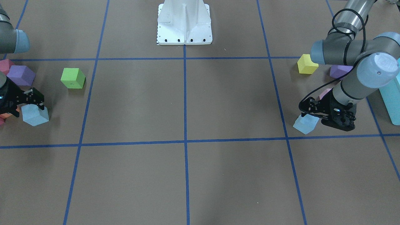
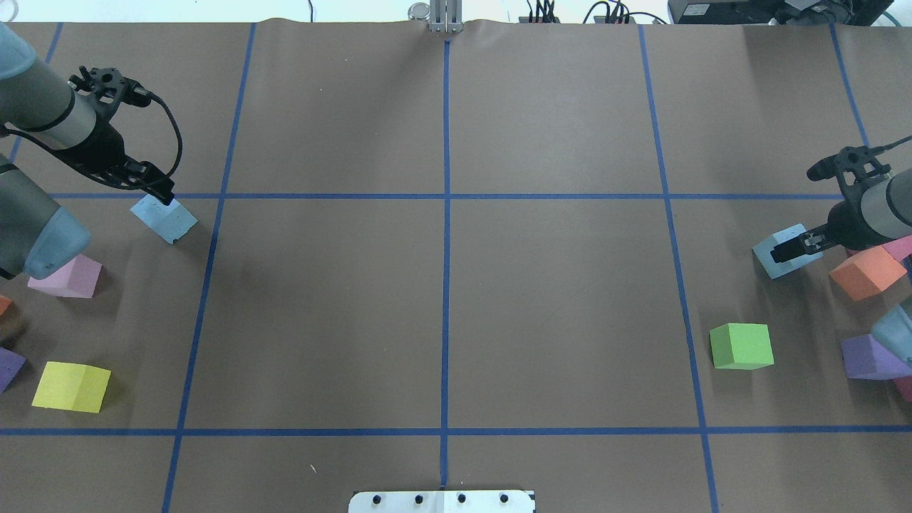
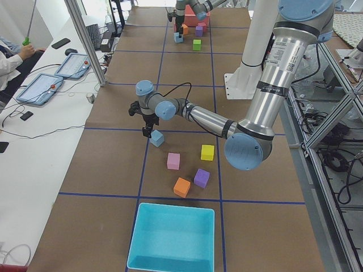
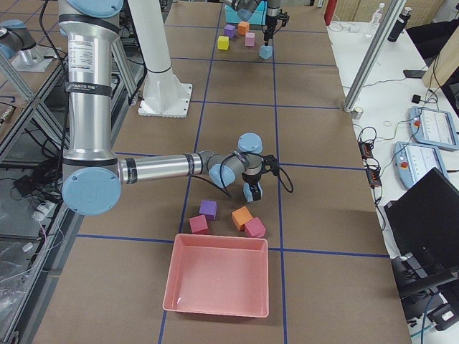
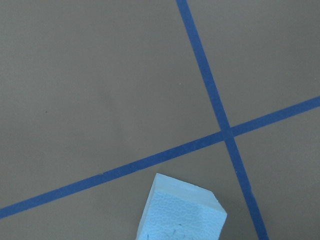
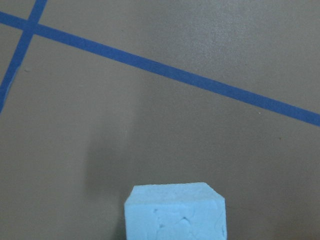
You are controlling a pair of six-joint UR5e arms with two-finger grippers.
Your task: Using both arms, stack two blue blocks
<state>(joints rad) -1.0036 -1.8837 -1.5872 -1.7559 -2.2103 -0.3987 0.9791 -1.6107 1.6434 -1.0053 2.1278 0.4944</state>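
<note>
Two pale blue blocks lie far apart. One blue block [image 2: 164, 218] [image 1: 305, 124] sits tilted at the left side, and my left gripper [image 2: 162, 198] [image 1: 308, 115] is wide open above it. The left wrist view shows that block [image 5: 181, 211] at the bottom edge, with no fingers in view. The other blue block [image 2: 782, 253] [image 1: 36, 115] is at the right side, with my right gripper [image 2: 796, 249] [image 1: 35, 104] across its middle, just starting to close on it. It also shows in the right wrist view [image 6: 175, 212]. I cannot tell whether either block is off the table.
A green cube [image 2: 741, 346], an orange cube [image 2: 866, 273] and a purple cube [image 2: 866, 358] lie near the right block. A pink cube [image 2: 68, 276] and a yellow cube [image 2: 71, 386] lie near the left one. A turquoise bin [image 3: 173, 238] and a pink bin [image 4: 219, 276] stand at the table ends.
</note>
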